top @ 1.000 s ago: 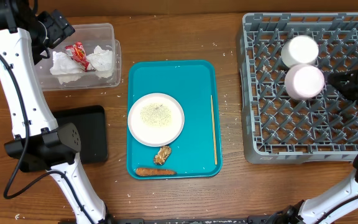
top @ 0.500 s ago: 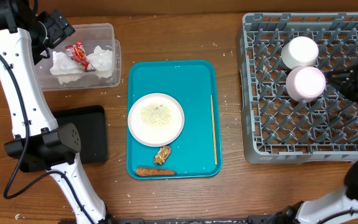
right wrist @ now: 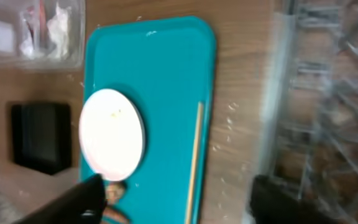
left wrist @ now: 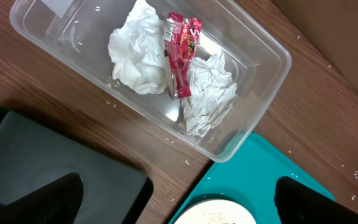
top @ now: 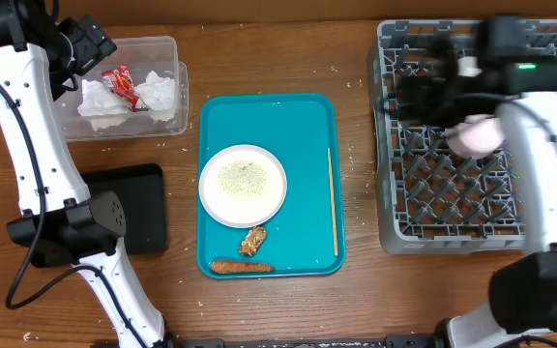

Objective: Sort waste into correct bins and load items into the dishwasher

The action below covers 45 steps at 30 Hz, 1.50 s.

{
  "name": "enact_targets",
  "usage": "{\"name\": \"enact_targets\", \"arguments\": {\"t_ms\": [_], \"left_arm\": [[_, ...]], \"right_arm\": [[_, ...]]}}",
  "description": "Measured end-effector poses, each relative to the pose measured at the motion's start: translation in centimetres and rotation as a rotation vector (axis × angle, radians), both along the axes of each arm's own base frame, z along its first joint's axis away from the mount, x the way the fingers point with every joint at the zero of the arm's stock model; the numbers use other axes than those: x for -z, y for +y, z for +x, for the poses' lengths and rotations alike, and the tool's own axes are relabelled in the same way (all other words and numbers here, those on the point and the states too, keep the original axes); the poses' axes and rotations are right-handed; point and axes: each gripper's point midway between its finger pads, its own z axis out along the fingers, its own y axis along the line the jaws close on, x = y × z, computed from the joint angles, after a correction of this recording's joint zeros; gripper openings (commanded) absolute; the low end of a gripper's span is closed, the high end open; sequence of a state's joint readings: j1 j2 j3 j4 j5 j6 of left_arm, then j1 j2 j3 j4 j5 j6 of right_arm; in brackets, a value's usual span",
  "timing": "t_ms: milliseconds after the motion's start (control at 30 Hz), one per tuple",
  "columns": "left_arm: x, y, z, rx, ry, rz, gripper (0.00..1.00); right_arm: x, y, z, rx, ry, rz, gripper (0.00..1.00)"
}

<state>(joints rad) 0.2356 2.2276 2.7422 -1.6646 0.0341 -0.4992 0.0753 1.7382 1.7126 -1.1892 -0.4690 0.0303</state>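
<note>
— Well, which step is in hand?

— Loading, I judge. The right hand (right wrist: 178,186) hangs blurred above the dish rack (top: 404,222) at the bench's right edge, fingers spread and empty. A pale vessel (top: 472,138), cup or bowl I cannot tell, sits among the pegs.

— And the left hand (left wrist: 176,186)?

— Released too, over the clear tub (top: 153,48) at the far left corner, where the napkins (left wrist: 135,56) and wrapper (left wrist: 180,53) lie.

— What remains?

— On the teal tray (top: 307,116) at mid-bench: the small plate (top: 243,184) strewn with rice, the wooden stick (top: 333,201) along the tray's right rim, the brown lump (top: 253,240) and the food stick (top: 240,267) at its near edge. The black tray (top: 138,208) by the left edge looks bare.

— Next?

— Probably the food scraps to a bin. The thin stick, lying flat, calls for a low, careful pinch.
</note>
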Motion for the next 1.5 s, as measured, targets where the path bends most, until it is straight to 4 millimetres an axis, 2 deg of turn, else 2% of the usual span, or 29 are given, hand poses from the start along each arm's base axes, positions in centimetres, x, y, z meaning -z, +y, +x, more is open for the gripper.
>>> {"name": "enact_targets", "arguments": {"t_ms": [67, 167, 300, 400, 467, 567, 700, 833, 1000, 1100, 1133, 1200, 1333, 1433, 1500], "left_arm": [[0.0, 0.0, 0.0, 0.0, 0.0, 0.0, 1.0], [0.0, 0.0, 0.0, 0.0, 0.0, 0.0, 1.0], [0.0, 0.0, 0.0, 0.0, 0.0, 0.0, 1.0], [0.0, 0.0, 0.0, 0.0, 0.0, 0.0, 1.0], [0.0, 0.0, 0.0, 0.0, 0.0, 0.0, 1.0], [0.0, 0.0, 0.0, 0.0, 0.0, 0.0, 1.0], [0.0, 0.0, 0.0, 0.0, 0.0, 0.0, 1.0], [0.0, 0.0, 0.0, 0.0, 0.0, 0.0, 1.0], [0.0, 0.0, 0.0, 0.0, 0.0, 0.0, 1.0], [0.0, 0.0, 0.0, 0.0, 0.0, 0.0, 1.0], [0.0, 0.0, 0.0, 0.0, 0.0, 0.0, 1.0], [0.0, 0.0, 0.0, 0.0, 0.0, 0.0, 1.0], [0.0, 0.0, 0.0, 0.0, 0.0, 0.0, 1.0], [0.0, 0.0, 0.0, 0.0, 0.0, 0.0, 1.0], [0.0, 0.0, 0.0, 0.0, 0.0, 0.0, 1.0]], "right_arm": [[0.2, 3.8, 0.1, -0.029, -0.028, -0.045, 1.0], [0.8, 6.9, 0.3, -0.024, -0.055, -0.099, 1.0], [2.5, 9.9, 0.2, -0.013, -0.043, -0.147, 1.0], [3.6, 10.7, -0.1, -0.004, -0.017, -0.17, 1.0], [3.7, 10.8, -0.2, 0.007, -0.007, -0.17, 1.0], [3.8, 10.7, -0.2, 0.017, -0.003, -0.168, 0.91], [3.9, 10.6, -0.5, 0.029, 0.017, -0.169, 0.88], [5.3, 10.4, -1.0, 0.034, 0.073, -0.188, 0.82], [8.2, 11.3, -1.2, 0.023, 0.15, -0.2, 0.84], [8.9, 11.9, -1.4, 0.019, 0.167, -0.201, 0.84], [8.9, 11.9, -1.5, 0.02, 0.169, -0.2, 0.9], [8.6, 11.8, -1.3, 0.033, 0.165, -0.203, 1.0], [6.6, 10.2, 0.0, 0.086, 0.112, -0.245, 1.0], [3.8, 7.0, 1.7, 0.176, 0.048, -0.28, 1.0], [1.5, 3.5, 3.2, 0.271, -0.002, -0.297, 1.0]]}}
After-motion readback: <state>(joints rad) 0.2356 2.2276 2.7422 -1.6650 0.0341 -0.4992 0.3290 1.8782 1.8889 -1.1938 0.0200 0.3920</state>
